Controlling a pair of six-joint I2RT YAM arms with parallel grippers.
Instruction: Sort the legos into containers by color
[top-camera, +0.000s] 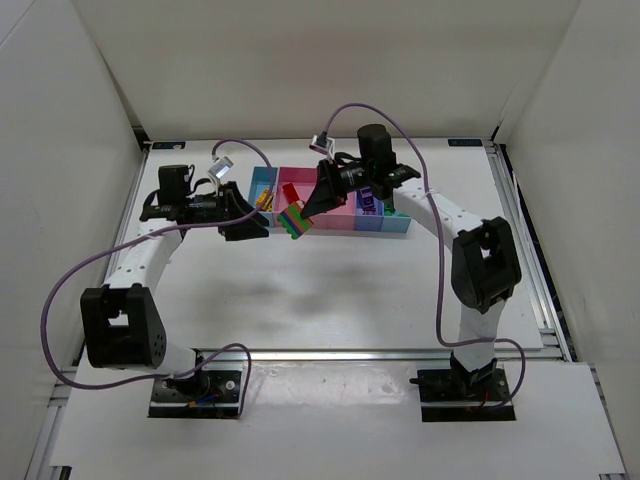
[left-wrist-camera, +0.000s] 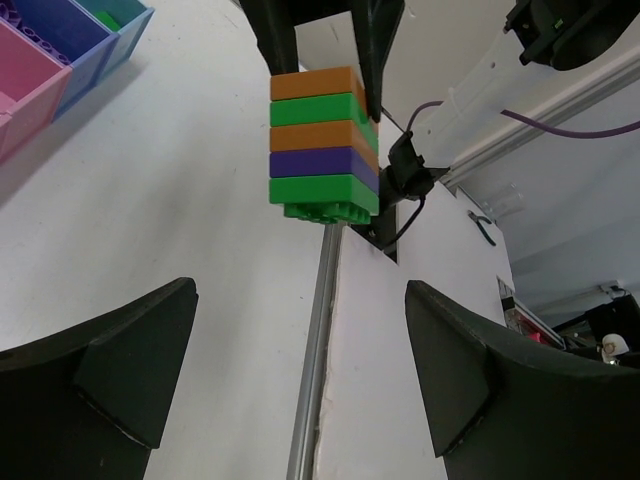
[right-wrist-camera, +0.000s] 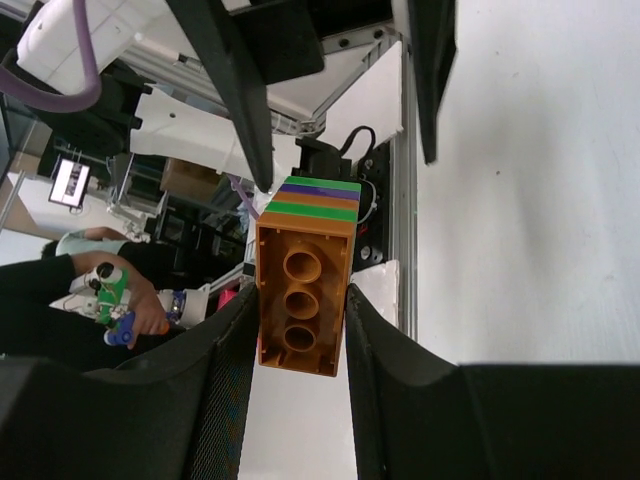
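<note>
Five bricks stuck together in one stack (left-wrist-camera: 323, 145), ordered orange, green, orange, purple, green, are pinched in the right end effector (right-wrist-camera: 300, 340). Its two fingers clamp the orange brick at one end from both sides, and the green end points away from it. The stack hangs clear of the table (top-camera: 330, 300), just on the near side of the containers (top-camera: 340, 226), about level with the wide pink bin.

Facing it from the left, the left end effector (left-wrist-camera: 300, 370) stands spread wide with nothing between its fingers. It is close to the stack but not touching it, and the stack lines up with the gap between its two black fingers.

The containers sit in a row at the far middle of the table. Loose bricks already lie in them: yellow and orange ones (top-camera: 263, 198) in the left light blue bin, red ones (top-camera: 300, 190) in the wide pink bin, and purple ones (top-camera: 367, 200) in the dark blue bin.
</note>
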